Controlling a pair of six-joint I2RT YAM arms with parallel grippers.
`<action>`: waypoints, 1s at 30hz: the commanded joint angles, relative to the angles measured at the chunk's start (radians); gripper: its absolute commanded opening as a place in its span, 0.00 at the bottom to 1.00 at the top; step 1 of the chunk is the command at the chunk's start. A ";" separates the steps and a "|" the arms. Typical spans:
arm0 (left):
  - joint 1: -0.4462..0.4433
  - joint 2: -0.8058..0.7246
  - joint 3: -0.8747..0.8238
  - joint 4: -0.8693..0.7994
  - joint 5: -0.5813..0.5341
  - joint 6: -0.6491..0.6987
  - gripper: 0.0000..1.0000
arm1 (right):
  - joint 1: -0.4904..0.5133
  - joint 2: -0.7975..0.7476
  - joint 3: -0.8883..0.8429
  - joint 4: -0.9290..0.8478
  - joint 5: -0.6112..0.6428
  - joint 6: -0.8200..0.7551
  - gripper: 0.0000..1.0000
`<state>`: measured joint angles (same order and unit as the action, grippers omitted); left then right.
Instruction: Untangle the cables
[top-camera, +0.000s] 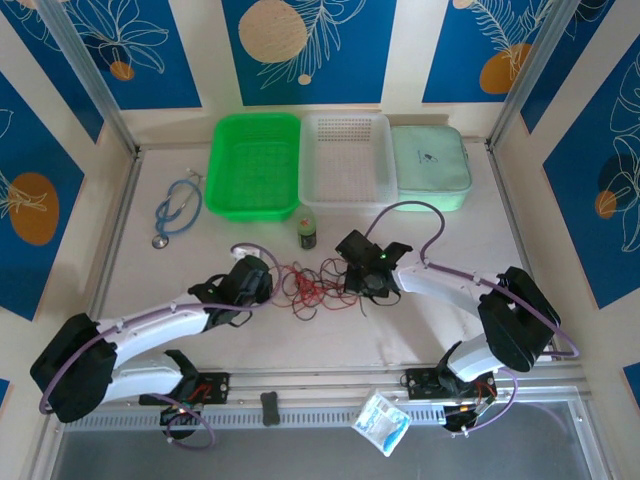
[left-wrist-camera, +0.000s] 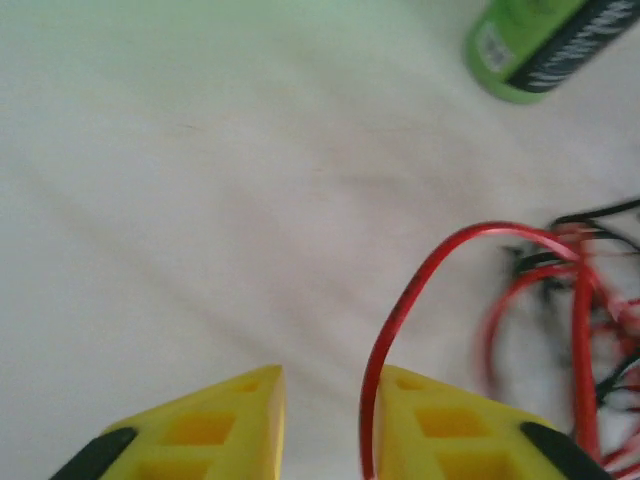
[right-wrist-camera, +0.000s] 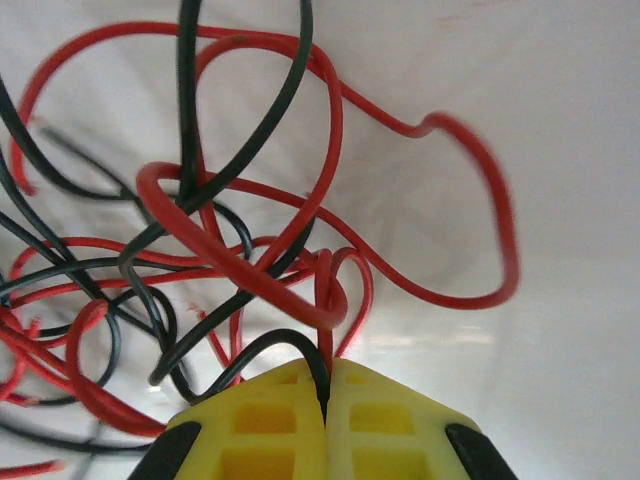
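From above, the cables (top-camera: 315, 285) are lying in one messy red and black heap on the white worktop (top-camera: 330, 340), right between the two arms. The left end effector (top-camera: 268, 283) is sitting at the heap's left edge, and the right end effector (top-camera: 352, 278) is sitting at its right edge. A small green bottle (top-camera: 307, 232) is standing just behind the heap. Looking from the left wrist, the left end effector's yellow fingers (left-wrist-camera: 210, 430) are standing apart. A red cable (left-wrist-camera: 395, 310) is running down just beside one finger without being pinched. Looking from the right wrist, the right end effector is pressing its fingers together and clamping a black cable (right-wrist-camera: 262, 338) right at the tips, with red loops crossing close by. I think the step going on is pulling one cable out of the heap. To do it well, the right arm should be pulling slowly and sideways, away from the heap, so the loops are slipping off and not tightening into a knot. The left one should be closing on the heap's side to hold it down. Both should be moving clear of the bottle so it isn't tipping over.
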<state>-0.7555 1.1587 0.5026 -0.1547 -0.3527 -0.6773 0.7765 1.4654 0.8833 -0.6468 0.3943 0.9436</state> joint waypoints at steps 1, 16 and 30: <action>0.017 -0.062 0.043 -0.122 -0.101 0.020 0.39 | -0.005 0.022 0.004 -0.159 0.123 -0.008 0.00; 0.012 -0.007 0.275 -0.173 0.285 0.158 0.75 | 0.001 -0.155 0.090 -0.210 -0.047 0.010 0.63; -0.012 0.393 0.368 0.091 0.423 0.017 0.85 | -0.133 -0.077 0.001 0.074 -0.294 0.164 0.77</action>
<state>-0.7616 1.5215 0.8341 -0.1356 0.0456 -0.6189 0.6430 1.3418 0.8696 -0.6071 0.1379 1.0706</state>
